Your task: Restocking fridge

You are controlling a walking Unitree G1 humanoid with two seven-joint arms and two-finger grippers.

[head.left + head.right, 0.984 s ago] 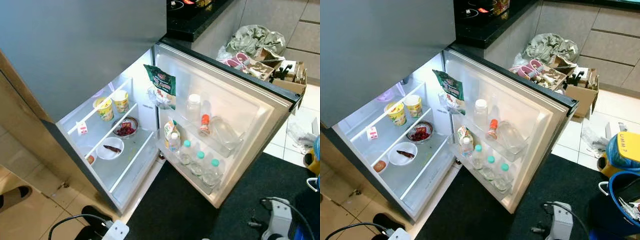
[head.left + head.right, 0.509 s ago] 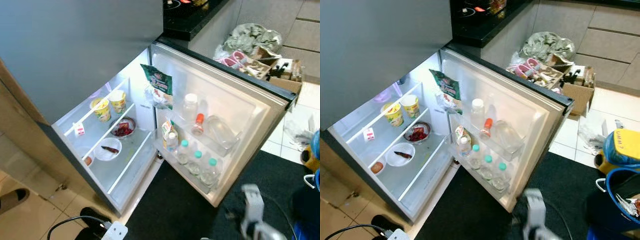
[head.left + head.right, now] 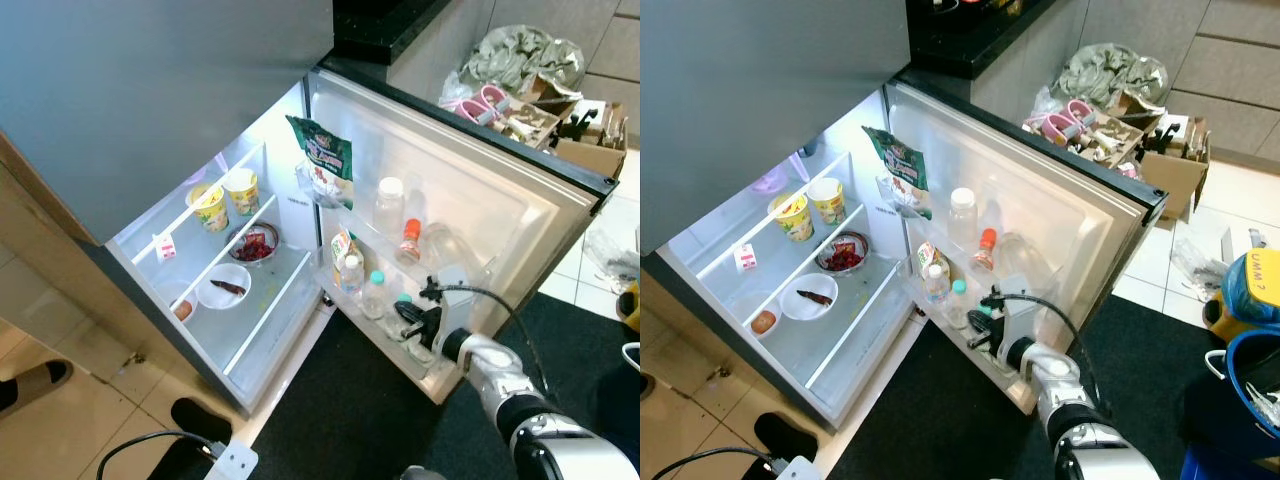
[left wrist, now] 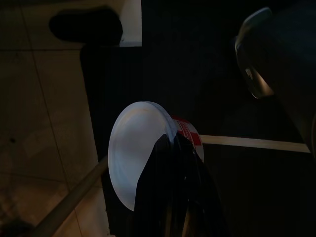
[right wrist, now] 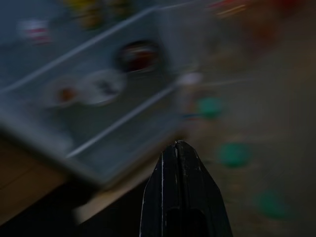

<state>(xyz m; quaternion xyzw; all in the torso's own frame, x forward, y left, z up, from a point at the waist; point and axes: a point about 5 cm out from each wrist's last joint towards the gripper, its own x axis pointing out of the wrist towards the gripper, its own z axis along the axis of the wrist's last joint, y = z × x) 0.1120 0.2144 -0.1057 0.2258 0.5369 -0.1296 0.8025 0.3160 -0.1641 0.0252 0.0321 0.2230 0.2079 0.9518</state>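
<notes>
Head views, sharp and evenly lit: interior lamp glow floods the open white fridge compartment (image 3: 262, 300) and bleaches its glossy white inner door (image 3: 1040, 210); the black floor mat (image 3: 340, 410) stays dark. Left wrist view very dim, underexposed. Right wrist view dim and heavily motion-blurred, colours smeared.

right arm (image 3: 520, 395): silver-grey metal segments, rounded housings with a black band between forearm sections. white wrist block (image 3: 1021, 318) near the end, boxy. thin black cable (image 3: 490, 298) loops from the wrist area back over the forearm. right gripper (image 3: 412, 322): black, two long fingers, in its wrist view they taper to a blunt closed point, glossy with a centre seam. left gripper (image 4: 173, 197): same black fingers (image 4: 163, 187), pressed together, smooth plastic sheen, very dark view. no visible markings or screws at this resolution.
</notes>
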